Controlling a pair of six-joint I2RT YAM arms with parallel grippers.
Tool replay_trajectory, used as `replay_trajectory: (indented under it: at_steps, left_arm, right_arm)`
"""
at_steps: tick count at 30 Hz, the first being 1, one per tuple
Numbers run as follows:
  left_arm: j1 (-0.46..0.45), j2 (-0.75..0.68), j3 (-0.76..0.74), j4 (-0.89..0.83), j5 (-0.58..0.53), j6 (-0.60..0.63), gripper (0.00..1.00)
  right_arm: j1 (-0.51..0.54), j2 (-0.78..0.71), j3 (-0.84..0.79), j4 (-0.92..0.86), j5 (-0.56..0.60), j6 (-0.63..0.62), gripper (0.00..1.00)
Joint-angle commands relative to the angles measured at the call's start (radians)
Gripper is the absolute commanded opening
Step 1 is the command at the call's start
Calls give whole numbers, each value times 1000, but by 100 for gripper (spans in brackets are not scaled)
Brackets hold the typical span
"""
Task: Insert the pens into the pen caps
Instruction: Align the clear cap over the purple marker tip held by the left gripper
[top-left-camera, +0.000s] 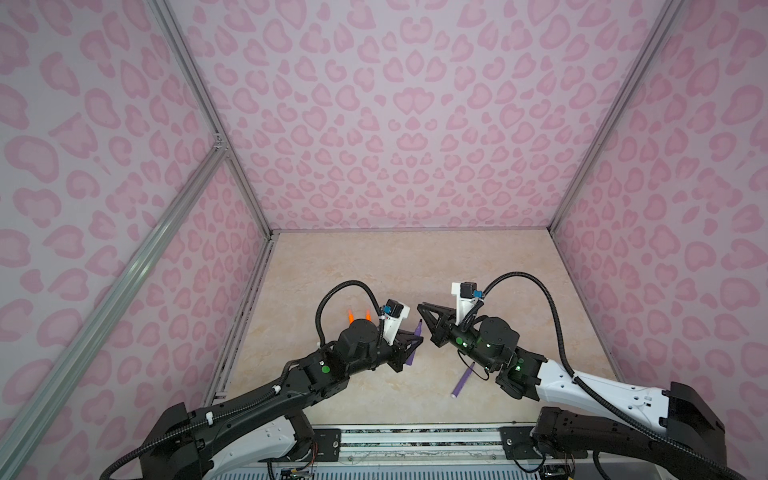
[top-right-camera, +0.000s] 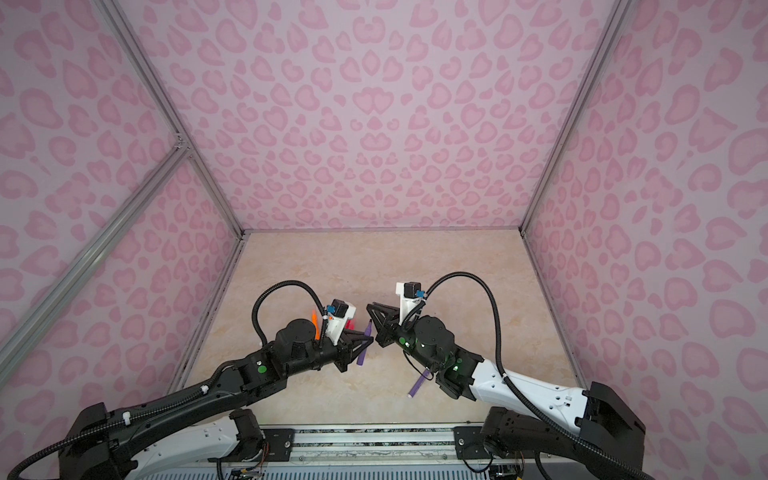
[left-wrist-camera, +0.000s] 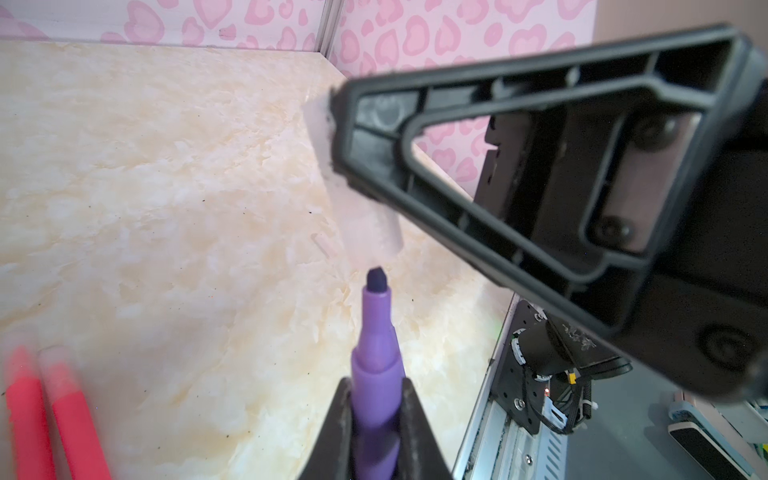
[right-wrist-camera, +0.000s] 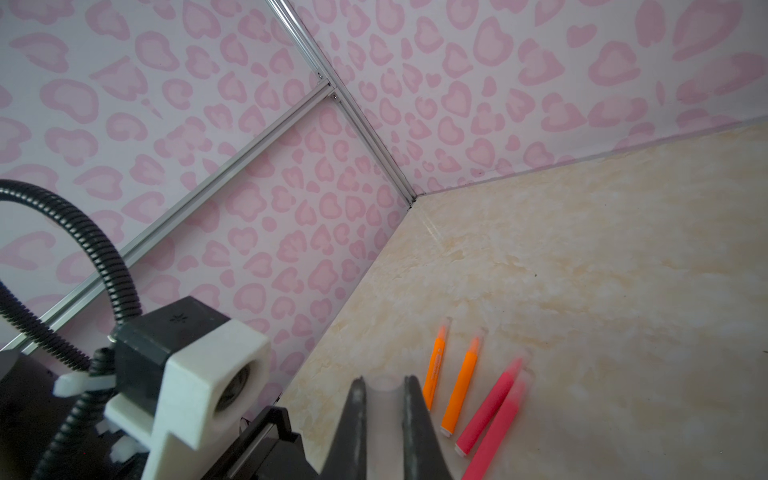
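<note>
Purple pen gripped in the left gripper, jaws shut on the barrel, pen running straight out ahead of the fingers, dark tip leading. Right gripper closed on a clear pen cap, cap sticking out past its fingertips. Both grippers raised off the table, nose to nose in both top views. Key relation: cap sits directly ahead of the left gripper, just beyond the pen tip, close but not touching. Pen axis points at the cap's near end; cap's own axis looks skewed off that line, though the cap is faint and blurred, so by how much I cannot tell. Judgement: the two axes need bringing into line before the pen is pushed forward; both arms equally near. Second purple pen lies on the table behind the right gripper, under its arm. Orange pens and pink-red pens lie side by side just beyond the right gripper's fingers
</note>
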Motion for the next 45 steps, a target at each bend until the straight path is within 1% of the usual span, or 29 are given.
replay_trajectory:
  at_steps: [1,8,18,27,33,39,42,45]
  left_arm:
    - [0,-6,4,39,-6,3,3]
    - [0,-35,-7,39,-52,-5,3]
    - [0,-68,-17,29,-98,-15,3]
    - [0,-54,-14,29,-101,-17,3]
    - [1,-83,-27,34,-115,-19,3]
    - [2,-115,-40,33,-138,-23,3]
    - [2,-123,-44,32,-146,-27,3]
    - [2,-129,-45,32,-146,-27,3]
  right_arm:
    - [7,23,7,37,1,3,0]
    - [26,59,16,57,5,7,0]
    - [37,67,12,72,8,17,0]
    - [38,49,3,69,20,18,0]
    - [63,92,-5,119,20,45,0]
    - [119,101,-73,230,130,73,0]
    - [135,104,-101,280,155,80,0]
    - [152,114,-114,326,156,71,0]
